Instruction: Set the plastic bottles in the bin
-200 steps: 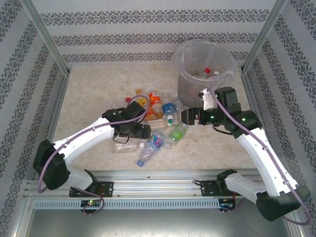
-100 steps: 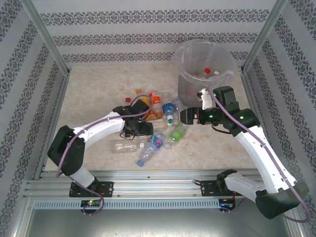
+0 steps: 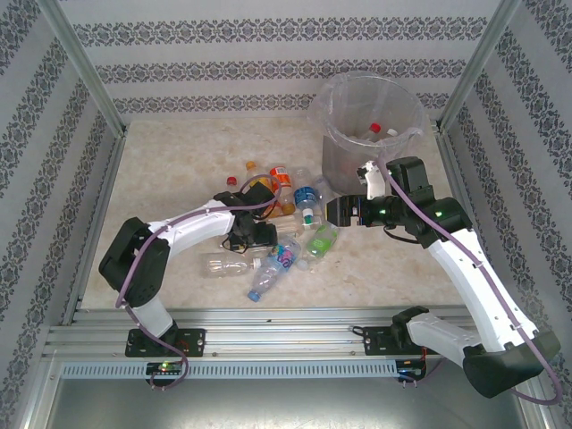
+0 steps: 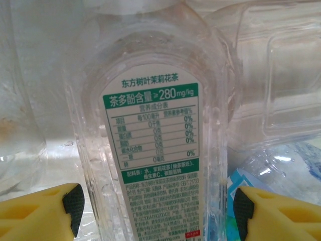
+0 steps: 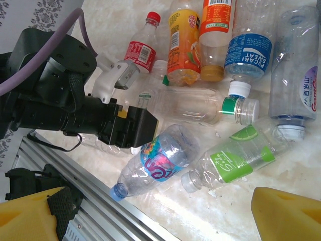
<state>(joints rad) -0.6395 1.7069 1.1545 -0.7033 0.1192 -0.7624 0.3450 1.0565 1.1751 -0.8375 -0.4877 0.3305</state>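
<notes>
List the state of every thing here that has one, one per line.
Bin, upright, bag-lined, holding capped bottles.
Tea bottle, lying down, between the left fingers.
Left fingers, open, flanking the tea bottle.
Loose bottles, lying on the table.
Right fingers, open, empty, above the loose bottles.

Your walls [image 3: 268, 54] are white with grey floral bands, and your table [image 3: 170, 170] is mottled beige. The bin [image 3: 344, 161] is grey under a clear bag. You have a red-label bottle [image 5: 142, 49] with a red cap, an orange bottle [image 5: 183, 45], a blue-label bottle [image 5: 247, 52], a lime-label bottle [image 5: 235, 159] and a pink-and-blue-label bottle [image 5: 161, 163]. Your arms [image 3: 465, 268] are white and black.
</notes>
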